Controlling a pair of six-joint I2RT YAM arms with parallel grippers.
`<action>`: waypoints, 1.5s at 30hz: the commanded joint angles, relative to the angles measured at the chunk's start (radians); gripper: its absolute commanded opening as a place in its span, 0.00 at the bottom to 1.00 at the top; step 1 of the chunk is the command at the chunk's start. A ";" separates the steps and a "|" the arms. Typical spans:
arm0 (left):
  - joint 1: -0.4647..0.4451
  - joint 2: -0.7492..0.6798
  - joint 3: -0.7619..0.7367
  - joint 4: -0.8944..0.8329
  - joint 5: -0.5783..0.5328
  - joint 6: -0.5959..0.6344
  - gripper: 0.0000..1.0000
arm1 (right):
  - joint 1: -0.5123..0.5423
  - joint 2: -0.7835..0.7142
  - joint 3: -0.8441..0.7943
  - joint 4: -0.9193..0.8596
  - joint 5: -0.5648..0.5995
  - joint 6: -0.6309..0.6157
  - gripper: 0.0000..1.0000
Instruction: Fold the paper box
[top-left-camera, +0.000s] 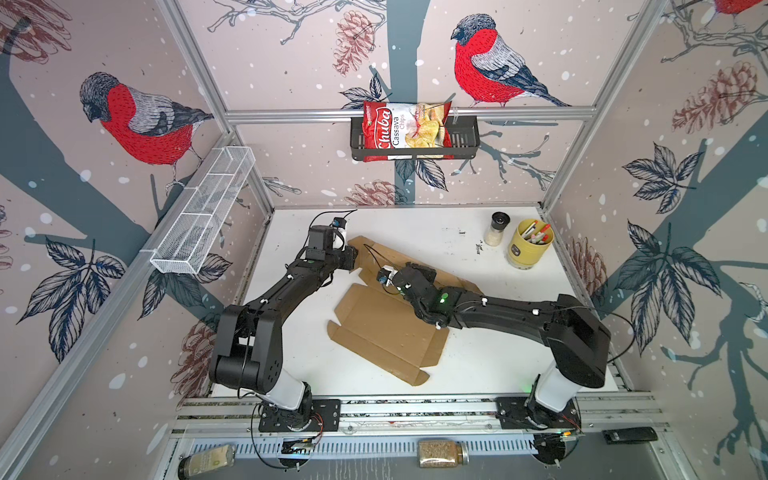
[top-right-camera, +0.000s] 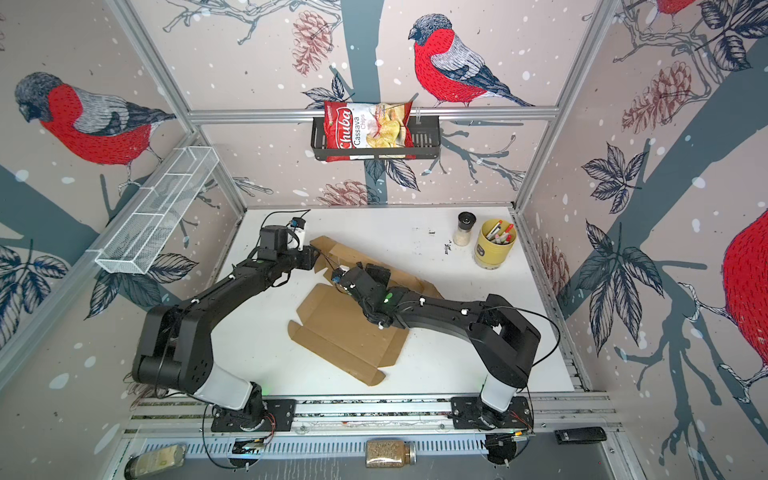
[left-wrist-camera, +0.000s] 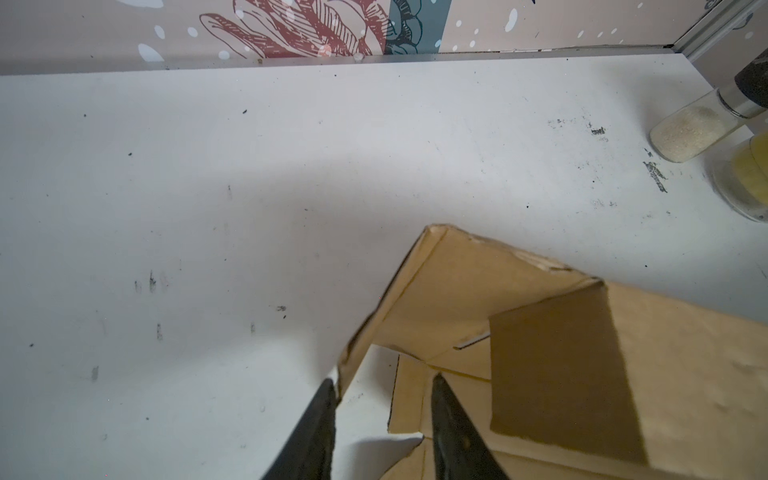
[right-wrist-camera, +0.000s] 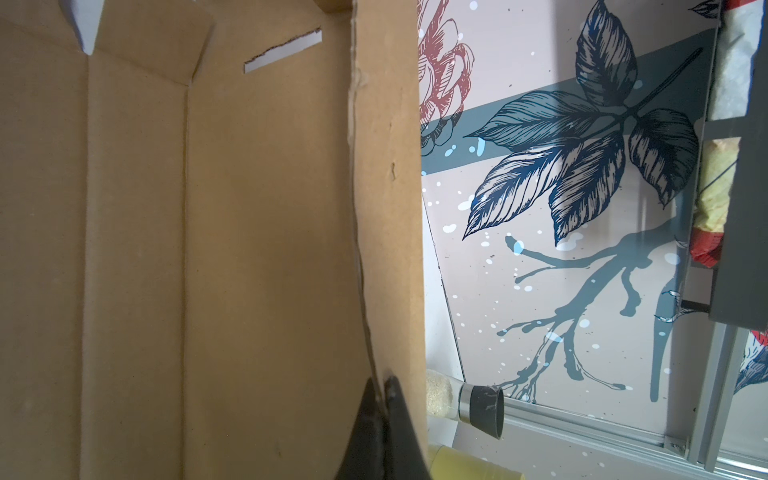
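Quick one from me on the remote station: the paper box (top-left-camera: 386, 332) sits roughly mid-table on the white tabletop (top-left-camera: 478, 365), skewed on a diagonal. In both top views its near half lies flat and open, and the long far panel is tipped up off the surface. My right gripper (right-wrist-camera: 380, 384) reaches in across the middle from the right. Its fingers are pressed tight together on the free edge of that raised panel, and in the right wrist view the cardboard edge runs straight into the pinch. The left gripper (left-wrist-camera: 382, 382) is over at the box's far-left corner with its fingers apart. One finger is outside the upturned side flap and the other is over the cardboard inside, so the flap's edge sits in the gap and, as far as I can see, isn't being squeezed. The left wrist view also shows a short shaded flap standing up just inside that corner, with a thin slot cut beside it. In the far right corner of the table, a glass shaker with a black cap (top-left-camera: 496, 232) stands just beside a yellow cup of pens (top-left-camera: 530, 245), both well apart from the box. On the back wall a bag of Chuba cassava chips (top-left-camera: 405, 131) sits in a black basket (top-left-camera: 463, 139).
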 joint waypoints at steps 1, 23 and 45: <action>0.002 0.006 0.010 0.028 0.003 0.034 0.33 | 0.005 0.009 -0.006 -0.075 -0.083 -0.001 0.00; 0.011 0.136 0.149 -0.006 0.039 0.100 0.45 | 0.005 0.016 -0.004 -0.075 -0.081 -0.004 0.00; -0.004 0.042 0.149 -0.141 0.025 0.060 0.02 | 0.002 0.025 -0.001 -0.078 -0.077 0.004 0.00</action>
